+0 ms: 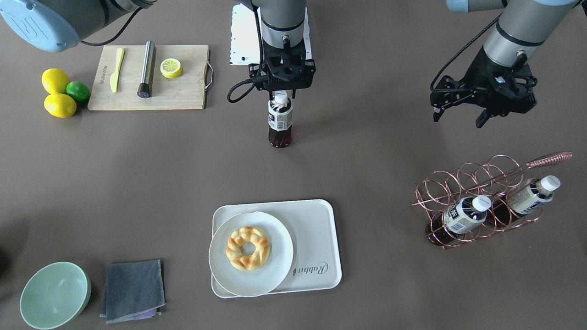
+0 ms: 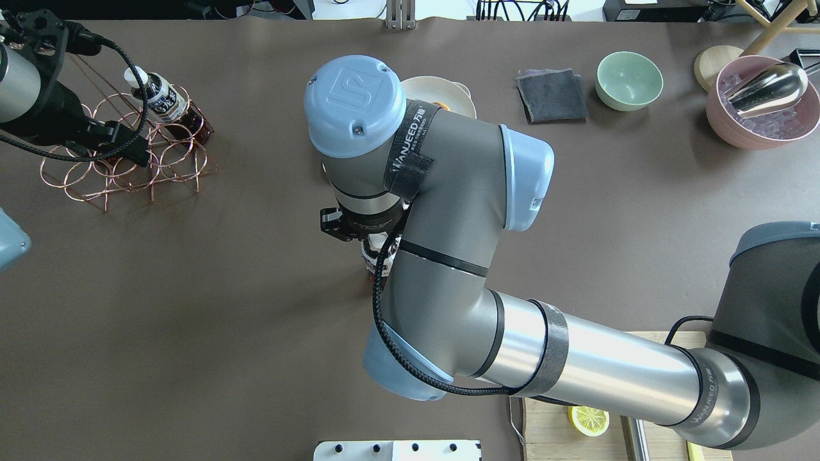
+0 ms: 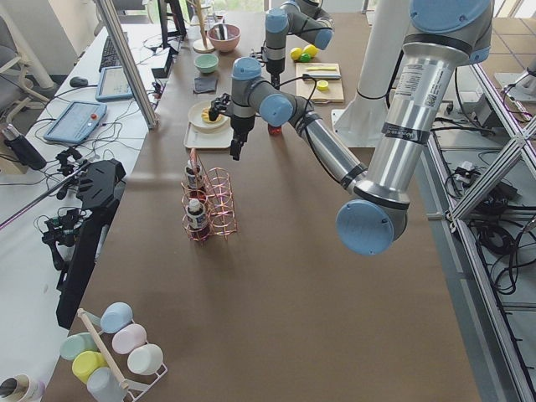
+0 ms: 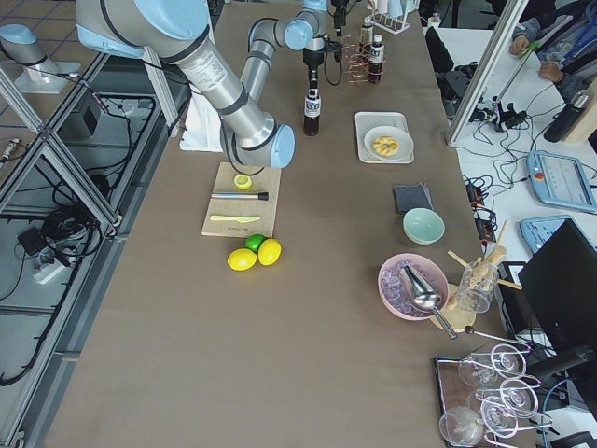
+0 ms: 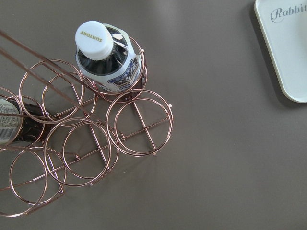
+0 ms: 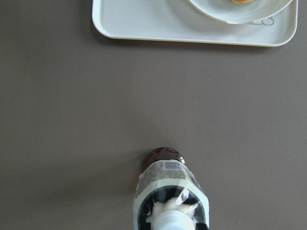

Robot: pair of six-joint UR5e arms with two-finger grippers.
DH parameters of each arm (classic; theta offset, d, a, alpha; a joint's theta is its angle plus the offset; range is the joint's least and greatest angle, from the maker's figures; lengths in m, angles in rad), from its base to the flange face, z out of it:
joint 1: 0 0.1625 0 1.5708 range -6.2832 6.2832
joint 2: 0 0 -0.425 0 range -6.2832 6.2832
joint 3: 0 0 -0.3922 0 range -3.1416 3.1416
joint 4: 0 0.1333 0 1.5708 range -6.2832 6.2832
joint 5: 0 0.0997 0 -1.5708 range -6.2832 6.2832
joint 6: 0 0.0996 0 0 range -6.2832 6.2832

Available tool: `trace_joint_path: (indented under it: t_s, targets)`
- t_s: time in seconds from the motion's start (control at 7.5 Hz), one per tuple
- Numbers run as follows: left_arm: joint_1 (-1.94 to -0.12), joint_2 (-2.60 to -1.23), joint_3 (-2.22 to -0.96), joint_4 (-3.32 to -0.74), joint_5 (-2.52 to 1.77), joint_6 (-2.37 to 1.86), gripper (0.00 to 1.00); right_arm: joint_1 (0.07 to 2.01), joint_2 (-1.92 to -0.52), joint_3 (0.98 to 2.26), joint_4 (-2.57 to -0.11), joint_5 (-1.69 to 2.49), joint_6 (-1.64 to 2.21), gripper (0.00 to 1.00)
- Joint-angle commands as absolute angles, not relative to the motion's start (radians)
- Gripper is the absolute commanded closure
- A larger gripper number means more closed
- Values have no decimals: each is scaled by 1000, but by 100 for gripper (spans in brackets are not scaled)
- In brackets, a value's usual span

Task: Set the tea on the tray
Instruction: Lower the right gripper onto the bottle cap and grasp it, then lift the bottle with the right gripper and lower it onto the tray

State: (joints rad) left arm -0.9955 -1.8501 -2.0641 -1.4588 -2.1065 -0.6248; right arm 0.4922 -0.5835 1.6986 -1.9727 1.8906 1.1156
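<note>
One tea bottle (image 1: 279, 120) stands upright mid-table, well short of the tray (image 1: 316, 220). My right gripper (image 1: 280, 96) is over it with its fingers closed at the white cap. I cannot tell whether the base touches the table. The right wrist view shows the bottle (image 6: 168, 191) from above and the tray (image 6: 144, 19) ahead. The cream tray has "Rabbit" lettering and carries a white plate (image 1: 275, 270) with a ring pastry (image 1: 247, 247). My left gripper (image 1: 458, 118) is open and empty above the copper rack (image 1: 458, 188). The rack holds two more bottles (image 1: 463, 215) (image 1: 532, 195).
A wooden cutting board (image 1: 183, 91) with a knife, a steel tool and a lemon half lies at the back. Lemons and a lime (image 1: 57, 91) sit beside it. A green bowl (image 1: 55, 293) and a grey cloth (image 1: 133, 288) lie near the tray. A pink bowl (image 2: 762, 102) stands far right.
</note>
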Motion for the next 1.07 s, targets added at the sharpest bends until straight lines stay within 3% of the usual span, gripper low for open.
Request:
trace_joint_path:
  t_s: [0.0, 0.27, 0.4, 0.53, 0.67, 0.93]
  targets:
    - [-996, -1850, -2066, -1459, -2100, -629, 4, 526, -562, 1698, -1973, 1887, 1114, 100]
    - [-1003, -1823, -2066, -1460, -2094, -618, 4, 595, -497, 1654, -1970, 1888, 1108, 100]
    - [-1062, -1753, -2100, -1497, -2103, -618, 4, 645, -445, 1543, -1894, 1896, 1074, 100]
    - [-1106, -1664, -2123, -1549, -2106, -618, 4, 705, -372, 1350, -1756, 1948, 1072, 100]
    - [-1165, -1587, -2125, -1621, -2106, -618, 4, 751, -201, 1066, -1690, 2013, 1071, 100]
    - [-1251, -1466, -2121, -1724, -2108, -617, 4, 782, -135, 878, -1614, 2074, 1022, 100]
